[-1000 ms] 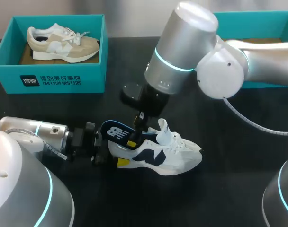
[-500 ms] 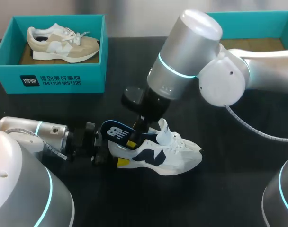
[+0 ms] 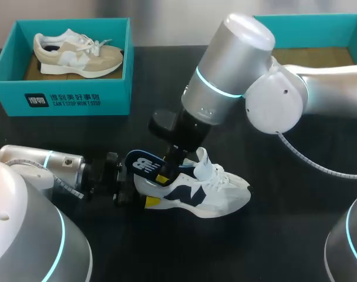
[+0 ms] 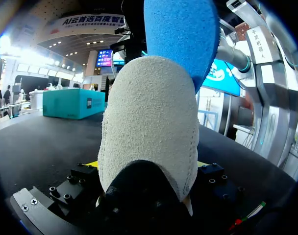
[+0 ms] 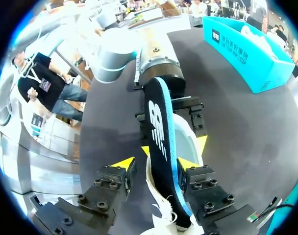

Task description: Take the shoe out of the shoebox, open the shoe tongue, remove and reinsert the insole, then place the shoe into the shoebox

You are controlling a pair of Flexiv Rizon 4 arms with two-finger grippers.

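Observation:
A white and navy shoe [image 3: 202, 194] stands upright on the black table. Its dark insole [image 3: 144, 164] sticks up out of the heel, showing a blue underside [image 4: 183, 34]. My left gripper [image 3: 137, 191] lies low on the table, shut on the grey suede heel [image 4: 149, 127], one finger on each side. From above, my right gripper [image 3: 167, 170] straddles the insole [image 5: 161, 147]. One of its fingers [image 5: 193, 171] touches the insole's edge, while a narrow gap remains at the other [image 5: 119, 169], so it is open.
A teal shoebox [image 3: 61, 97] holding a beige shoe [image 3: 78, 53] stands at the back left. A second teal box [image 3: 319, 23] stands at the back right, partly hidden by my right arm.
The right gripper's fingers have narrowed around the insole, and its wrist shifted slightly. The left gripper and the shoe have kept still.

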